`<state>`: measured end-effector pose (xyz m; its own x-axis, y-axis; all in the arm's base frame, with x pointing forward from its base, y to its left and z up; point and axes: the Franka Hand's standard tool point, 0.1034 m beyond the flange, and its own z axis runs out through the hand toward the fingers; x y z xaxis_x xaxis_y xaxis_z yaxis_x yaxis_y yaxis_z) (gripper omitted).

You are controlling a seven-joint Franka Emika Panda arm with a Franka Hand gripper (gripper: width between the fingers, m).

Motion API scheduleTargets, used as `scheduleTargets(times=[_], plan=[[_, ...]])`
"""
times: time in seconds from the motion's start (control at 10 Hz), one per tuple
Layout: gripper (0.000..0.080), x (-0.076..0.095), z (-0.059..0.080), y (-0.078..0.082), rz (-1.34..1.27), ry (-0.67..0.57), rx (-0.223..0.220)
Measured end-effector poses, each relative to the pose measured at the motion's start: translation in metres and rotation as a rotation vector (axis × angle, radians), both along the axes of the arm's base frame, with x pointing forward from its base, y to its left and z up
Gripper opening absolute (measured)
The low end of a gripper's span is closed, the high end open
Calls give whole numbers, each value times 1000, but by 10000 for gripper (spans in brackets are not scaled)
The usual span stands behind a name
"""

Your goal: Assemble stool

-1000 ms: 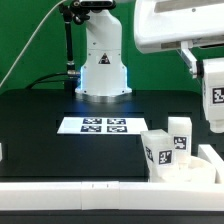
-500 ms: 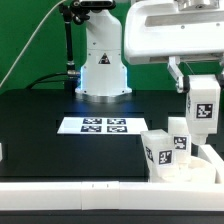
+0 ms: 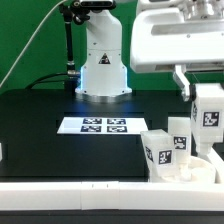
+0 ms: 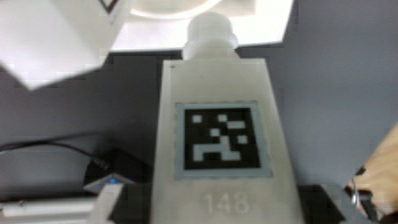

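Currently the gripper [image 3: 203,92] clamps one leg [image 3: 209,112], while two more legs [image 3: 160,150] stand upright on the single seat [image 3: 208,166].

On the exterior view's right, the gripper [image 3: 203,90] is holding a tagged white leg [image 3: 208,116] upright above the seat [image 3: 205,167], where two legs [image 3: 167,147] are standing, with the marker board [image 3: 99,125] lying farther left.
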<state>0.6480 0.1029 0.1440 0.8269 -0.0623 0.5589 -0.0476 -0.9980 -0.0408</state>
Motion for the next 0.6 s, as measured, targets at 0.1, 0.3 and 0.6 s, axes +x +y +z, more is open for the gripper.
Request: scheduleTargets(times=[0.1,0.3,0.6], plan=[[338,2,4,3,9,-60,-3],[338,0,1,5,11,-92,-6],[338,-3,-5,7,16,-98,-9]])
